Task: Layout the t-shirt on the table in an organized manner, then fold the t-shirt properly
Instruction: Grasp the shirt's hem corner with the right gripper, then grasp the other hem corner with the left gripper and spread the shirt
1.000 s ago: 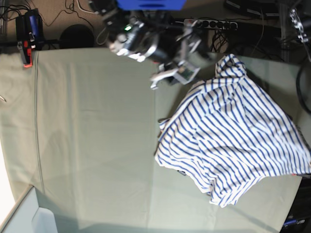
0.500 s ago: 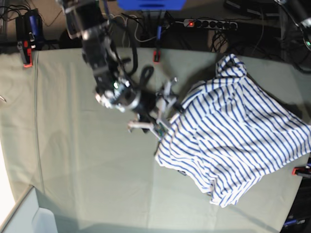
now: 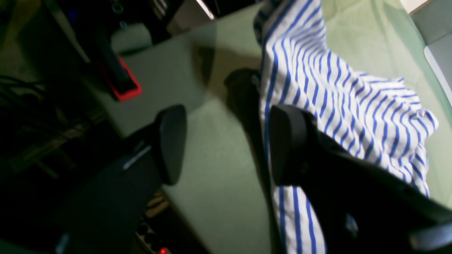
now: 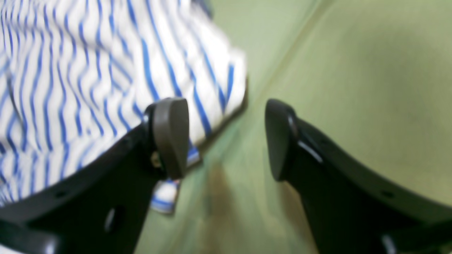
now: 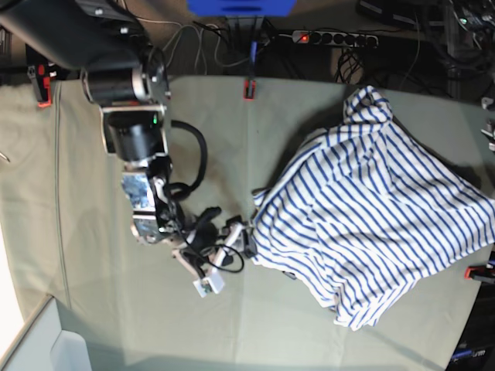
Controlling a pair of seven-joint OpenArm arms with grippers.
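The right end effector [image 5: 230, 255] sits low over the pale green surface [image 5: 100, 255] with its two dark fingers spread wide and nothing between them; in its wrist view the gap between the pads frames bare green cloth, and the striped hem of the t-shirt [image 5: 371, 209] lies just beyond and to the side of one finger [image 4: 169, 135], close to it, though the blur hides whether cloth and pad touch. From the base view this end effector is just beside the shirt's nearest edge, with the rumpled white and blue garment spreading away from it toward the far side of the surface, one bunched part rising near the back edge. The shirt lies crumpled rather than flat, with folds and an overlapping flap at its lower corner. The left end effector [image 3: 226, 144] is partly in the base view, at its right edge; its own camera shows its fingers held apart with only the green surface between them, one finger [image 3: 286, 141] in front of the striped cloth, which runs on past the fingertip and beneath that side of the end effector. To the other side of this end effector a red-edged clamp [image 3: 123, 84] grips the surface's edge, and dark cables and equipment lie beyond it.
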